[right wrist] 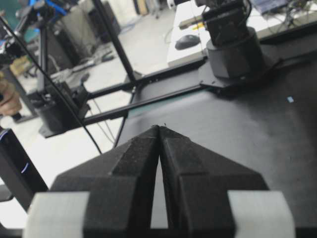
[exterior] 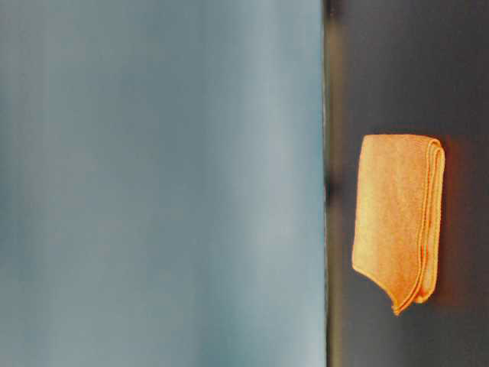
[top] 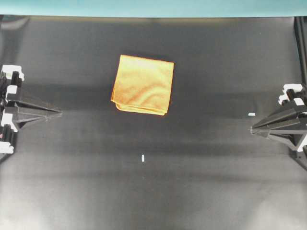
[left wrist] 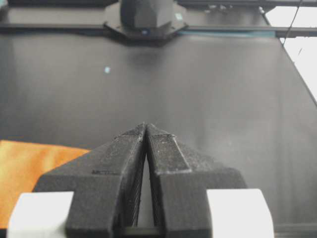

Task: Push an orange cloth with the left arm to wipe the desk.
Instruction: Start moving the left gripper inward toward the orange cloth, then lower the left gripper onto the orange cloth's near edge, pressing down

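Two grippers are seen parked at opposite edges of the worktop [top: 201, 182], both well apart from the orange cloth [top: 144, 84]. The left gripper [top: 58, 113] is pointed inward from the left edge; its fingers [left wrist: 124, 163] are pressed together to a point, nothing between them. The right gripper [top: 253, 129] is likewise clenched and empty at the right edge.

Cloth position: folded roughly square, lying flat a little left of centre and toward the far side, nearer the teal strip [top: 153, 7] than the near edge. Layered edges are turned toward the near side; one corner looks slightly loose in the table-level view. From the left wrist view only a corner of the cloth is caught, low and to the left of the fingers, so the gripper is not lined up with it.

Step in hand, as judged: approach not yet begun. For a clean wipe:
- the closed tips are best brought down onto the cloth's top, inside the left edge rather than against it, so the layers are not ploughed open;
- light downward pressure is wanted, enough that the cloth is dragged, not skated over;
- the push is best made across the bare middle, past the white tape mark [top: 143, 157].

Risk noted: bunching or unfolding at the layered edge.
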`<control>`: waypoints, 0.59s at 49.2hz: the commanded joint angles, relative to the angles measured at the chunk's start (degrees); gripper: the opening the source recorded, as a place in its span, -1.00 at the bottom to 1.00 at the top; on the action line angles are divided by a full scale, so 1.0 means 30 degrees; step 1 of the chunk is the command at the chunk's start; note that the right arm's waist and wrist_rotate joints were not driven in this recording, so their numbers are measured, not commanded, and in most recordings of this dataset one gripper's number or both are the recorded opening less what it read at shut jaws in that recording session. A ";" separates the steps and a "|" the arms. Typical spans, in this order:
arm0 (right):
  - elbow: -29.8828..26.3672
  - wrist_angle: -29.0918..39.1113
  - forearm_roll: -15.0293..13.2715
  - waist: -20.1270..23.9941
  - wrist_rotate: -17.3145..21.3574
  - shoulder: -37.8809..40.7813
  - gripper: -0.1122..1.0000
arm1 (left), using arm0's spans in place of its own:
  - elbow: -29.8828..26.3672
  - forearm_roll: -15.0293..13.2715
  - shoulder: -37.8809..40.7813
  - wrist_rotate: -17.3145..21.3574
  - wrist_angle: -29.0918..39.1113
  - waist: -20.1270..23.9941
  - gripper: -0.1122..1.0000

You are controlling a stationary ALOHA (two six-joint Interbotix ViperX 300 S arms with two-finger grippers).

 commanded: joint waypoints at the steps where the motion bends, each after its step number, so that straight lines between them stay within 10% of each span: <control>1: -0.0176 -0.0088 -0.0029 0.0000 0.0000 0.0264 -0.74 | -0.0088 0.0762 0.0732 -0.0205 0.0381 0.0146 -0.70; 29: -0.0029 0.2871 -0.0029 -0.0029 0.0000 0.0762 -0.79 | -0.2461 0.0762 0.9990 0.0176 -0.3896 0.2520 -0.80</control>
